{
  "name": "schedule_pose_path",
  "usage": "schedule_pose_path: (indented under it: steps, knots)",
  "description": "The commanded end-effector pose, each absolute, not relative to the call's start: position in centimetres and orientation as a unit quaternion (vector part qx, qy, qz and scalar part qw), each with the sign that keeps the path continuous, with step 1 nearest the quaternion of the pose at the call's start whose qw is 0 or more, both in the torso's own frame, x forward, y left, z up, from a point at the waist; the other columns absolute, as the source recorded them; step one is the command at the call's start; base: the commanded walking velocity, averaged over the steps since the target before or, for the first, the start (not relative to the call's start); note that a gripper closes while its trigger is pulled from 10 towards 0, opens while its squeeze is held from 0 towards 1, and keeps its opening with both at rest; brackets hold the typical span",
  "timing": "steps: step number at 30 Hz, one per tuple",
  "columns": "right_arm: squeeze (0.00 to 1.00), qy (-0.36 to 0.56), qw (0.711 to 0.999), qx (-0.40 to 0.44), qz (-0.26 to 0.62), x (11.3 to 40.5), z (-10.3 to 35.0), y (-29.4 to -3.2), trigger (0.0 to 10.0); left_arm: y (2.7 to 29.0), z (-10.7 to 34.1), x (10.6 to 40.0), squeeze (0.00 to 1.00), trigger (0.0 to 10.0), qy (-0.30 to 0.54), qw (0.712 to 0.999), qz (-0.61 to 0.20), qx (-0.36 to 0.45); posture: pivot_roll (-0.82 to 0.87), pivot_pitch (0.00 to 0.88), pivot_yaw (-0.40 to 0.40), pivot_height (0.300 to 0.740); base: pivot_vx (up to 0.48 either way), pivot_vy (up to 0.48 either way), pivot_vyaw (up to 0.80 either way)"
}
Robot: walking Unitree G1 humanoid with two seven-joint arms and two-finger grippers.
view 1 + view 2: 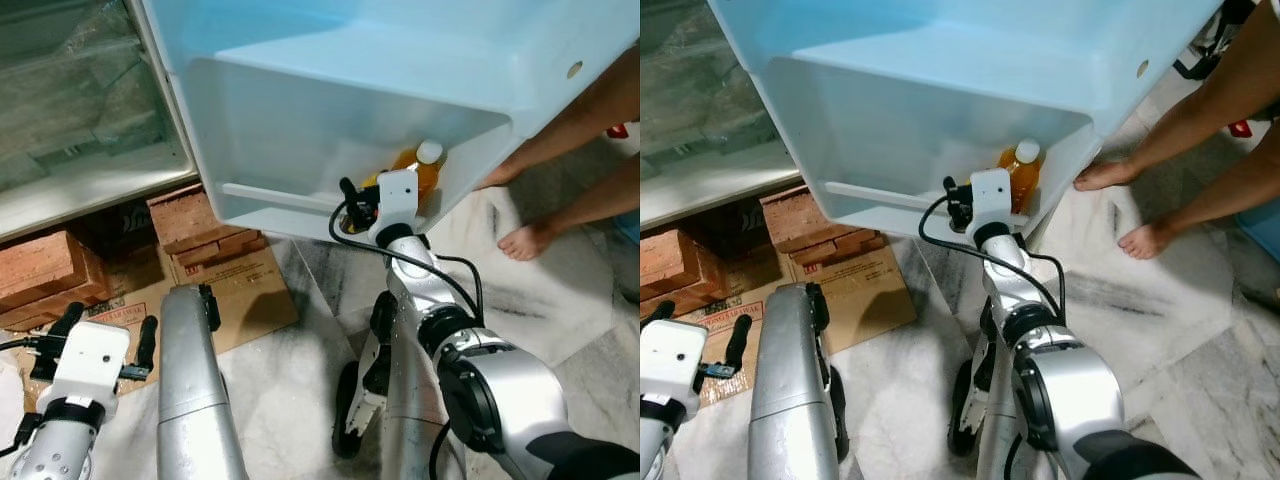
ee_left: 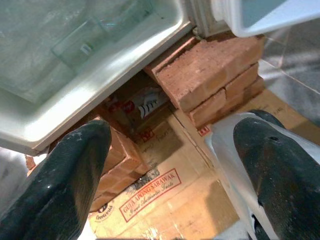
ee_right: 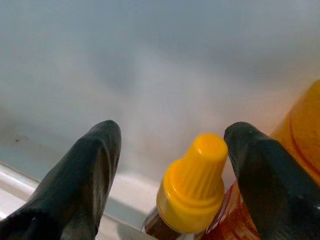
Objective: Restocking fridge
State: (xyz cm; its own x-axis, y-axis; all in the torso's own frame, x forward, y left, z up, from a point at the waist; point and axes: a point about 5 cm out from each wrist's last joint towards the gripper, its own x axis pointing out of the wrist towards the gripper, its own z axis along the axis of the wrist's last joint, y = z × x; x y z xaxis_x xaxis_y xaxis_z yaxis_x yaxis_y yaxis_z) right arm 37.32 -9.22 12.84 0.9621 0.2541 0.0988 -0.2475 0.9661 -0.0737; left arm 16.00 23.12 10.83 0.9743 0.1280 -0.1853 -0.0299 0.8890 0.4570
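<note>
The open fridge door's white bottom shelf (image 1: pixel 270 195) holds an orange bottle with a white cap (image 1: pixel 425 165) in its right corner. My right gripper (image 1: pixel 352 205) reaches into that shelf just left of the bottle. In the right wrist view a small bottle with a yellow cap (image 3: pixel 192 180) stands between the gripper's (image 3: pixel 170 137) open fingers, close to one finger (image 3: pixel 260 165), with the orange bottle (image 3: pixel 305 130) beside it. My left gripper (image 1: pixel 105 335) hangs open and low at the left, above cardboard, holding nothing.
The fridge body (image 1: pixel 80 120) stands open at the left, raised on red bricks (image 1: pixel 200 225) with flattened cardboard (image 1: pixel 250 290) beneath. A person's bare legs and foot (image 1: pixel 525 240) stand on the marble floor right of the door.
</note>
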Motion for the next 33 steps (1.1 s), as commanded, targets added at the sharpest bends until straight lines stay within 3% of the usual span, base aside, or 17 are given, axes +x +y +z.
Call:
schedule_pose_path:
  steps: [1, 15, 22, 28, 33]
  knots:
    - [1.00, -0.113, 0.990, -0.018, 0.079, 38.7, 16.3, -12.0, 10.0, 22.9, 10.1, 15.9, 0.00, 10.0, 0.116, 0.965, 0.040, 0.231, 0.30, 0.210, -0.159, 0.474, 0.000, 0.000, 0.00]
    - [1.00, -0.186, 0.973, -0.029, 0.137, 38.9, 19.2, -11.6, 10.0, 22.4, 9.4, 18.7, 0.00, 10.0, 0.086, 0.972, 0.060, 0.211, 0.24, 0.100, -0.193, 0.474, 0.000, 0.000, 0.00]
    - [1.00, -0.235, 0.956, -0.058, 0.167, 38.1, 20.0, -11.7, 10.0, 21.6, 10.0, 19.9, 0.00, 10.0, 0.045, 0.982, 0.047, 0.179, 0.22, 0.088, -0.166, 0.474, 0.000, 0.000, 0.00]
    - [1.00, -0.241, 0.944, -0.051, 0.218, 36.4, 18.9, -12.0, 10.0, 21.9, 9.9, 21.1, 0.00, 10.0, 0.037, 0.981, 0.043, 0.185, 0.20, 0.056, -0.133, 0.474, 0.000, 0.000, 0.00]
    - [1.00, -0.214, 0.950, -0.036, 0.223, 35.4, 16.9, -12.4, 10.0, 21.6, 9.9, 22.1, 0.00, 10.0, 0.032, 0.982, 0.032, 0.185, 0.19, 0.028, -0.121, 0.474, 0.000, 0.000, 0.00]
